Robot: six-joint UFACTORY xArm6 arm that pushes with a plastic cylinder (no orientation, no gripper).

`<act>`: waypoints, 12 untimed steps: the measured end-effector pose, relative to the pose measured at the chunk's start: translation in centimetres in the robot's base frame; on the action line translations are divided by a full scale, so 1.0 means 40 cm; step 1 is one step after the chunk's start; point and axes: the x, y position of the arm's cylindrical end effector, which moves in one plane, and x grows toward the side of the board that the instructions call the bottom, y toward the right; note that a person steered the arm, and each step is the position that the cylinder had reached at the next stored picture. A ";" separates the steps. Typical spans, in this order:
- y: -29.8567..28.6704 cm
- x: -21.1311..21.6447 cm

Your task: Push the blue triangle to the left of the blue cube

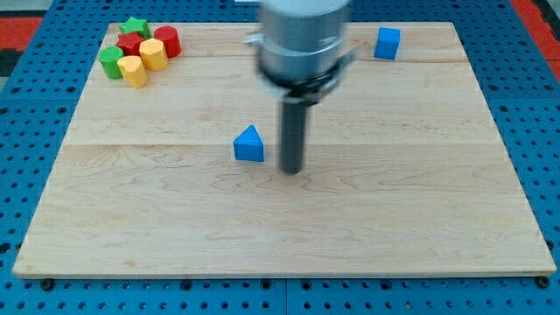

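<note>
tip mid-board, just right of blue triangle, gap visible | no jaws, holding nothing | blue cube near top-right corner, well apart

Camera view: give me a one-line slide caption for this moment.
My tip is just right of the blue triangle at mid-board, with the blue cube far off toward the view's top right.
</note>
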 end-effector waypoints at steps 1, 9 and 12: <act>-0.165 0.046; -0.127 -0.302; -0.116 -0.457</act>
